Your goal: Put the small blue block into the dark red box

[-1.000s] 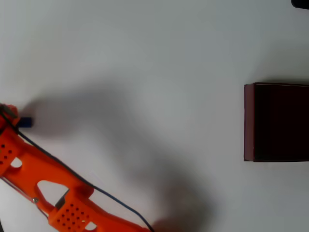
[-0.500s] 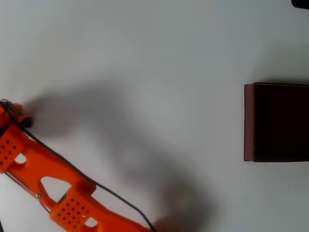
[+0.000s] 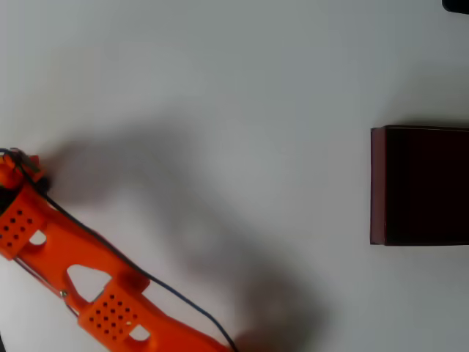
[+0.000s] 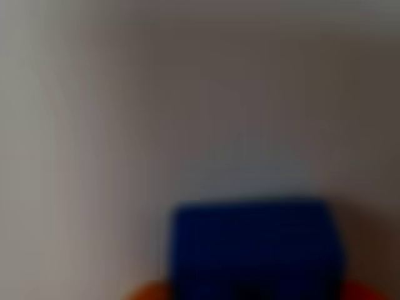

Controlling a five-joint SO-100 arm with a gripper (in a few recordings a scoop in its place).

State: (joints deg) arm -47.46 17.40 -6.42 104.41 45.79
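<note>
The small blue block (image 4: 256,247) shows large and blurred at the bottom middle of the wrist view, lying on the white table. Orange bits of my gripper (image 4: 253,294) show at the block's lower left and lower right, so the block sits between the fingers; whether they press on it is too blurred to tell. In the overhead view my orange gripper (image 3: 22,170) is at the far left edge and covers nearly all of the block. The dark red box (image 3: 377,183), with its near-black inside, stands at the right edge, far from the gripper.
The white table (image 3: 242,88) stretches bare between the arm and the box. The arm's shadow falls across the middle. A black cable (image 3: 176,297) runs along the orange arm. A small dark object (image 3: 456,6) sits at the top right corner.
The arm has slid up and to the right over the block. The blue block, plainly seen beside the gripper a second ago, is now almost covered. The box has not moved.
</note>
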